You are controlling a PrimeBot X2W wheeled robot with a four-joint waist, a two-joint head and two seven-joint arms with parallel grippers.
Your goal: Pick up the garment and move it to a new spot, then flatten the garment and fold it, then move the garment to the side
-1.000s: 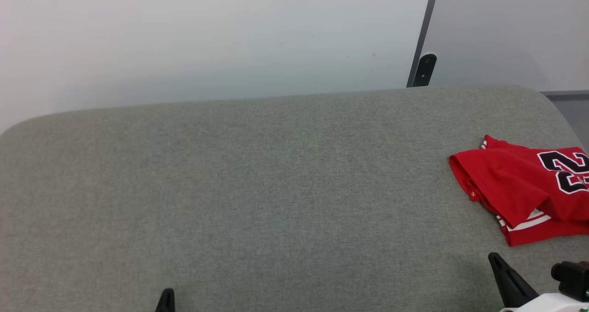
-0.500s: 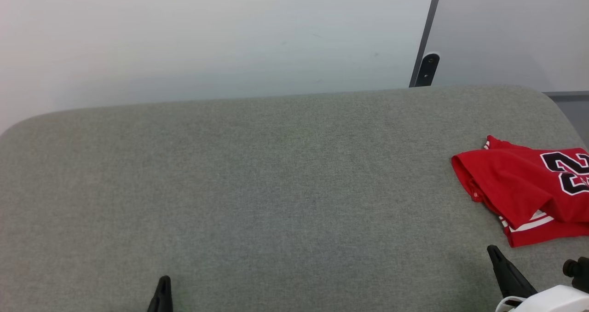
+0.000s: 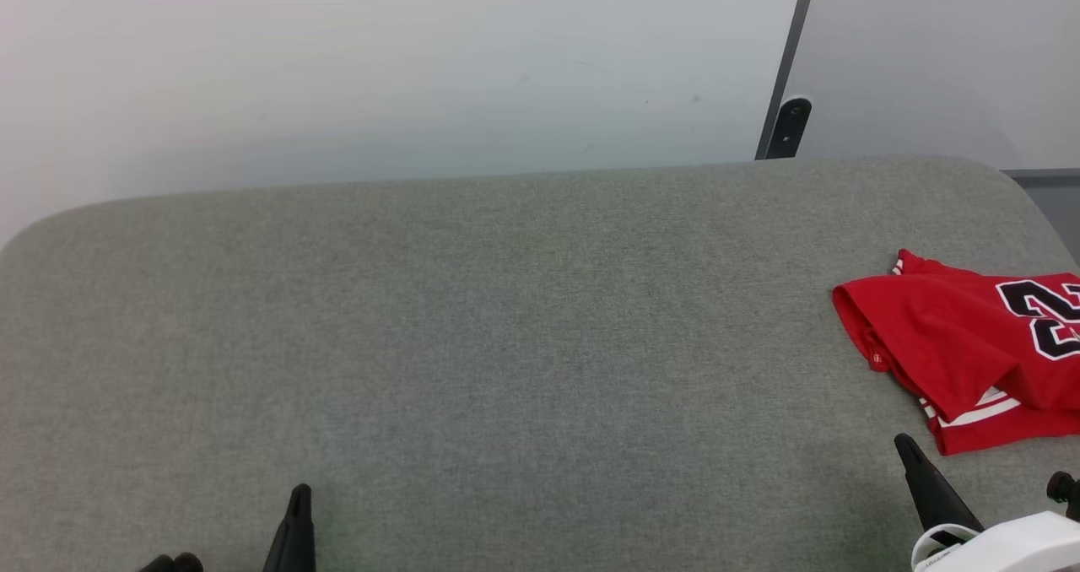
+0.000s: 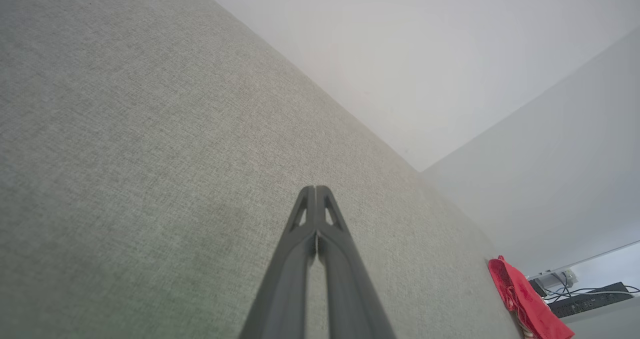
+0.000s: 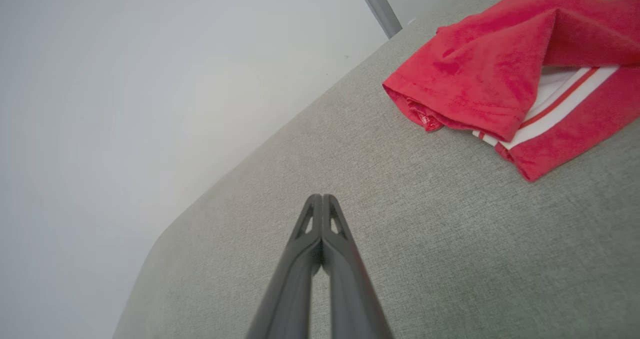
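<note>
The garment (image 3: 953, 344), a red shirt with white stripes and black white-edged lettering, lies folded at the right edge of the grey fabric surface (image 3: 506, 344). The same garment (image 5: 495, 74) lies up and to the right of the fingers in the right wrist view, and the garment (image 4: 525, 299) looks small and far off in the left wrist view. My right gripper (image 3: 907, 447) is shut and empty, just in front of the shirt's near corner, apart from it. My left gripper (image 3: 299, 496) is shut and empty at the lower left, far from the shirt.
A pale wall (image 3: 380, 74) rises behind the grey surface, with a dark post and bracket (image 3: 789, 125) at the back right. Beyond the surface's right end sit cables and a dark box (image 4: 585, 304).
Both grippers have crept a little further up the head view. The whole picture has shifted slightly, so the shirt's small drift is the camera's. Both stay shut.
</note>
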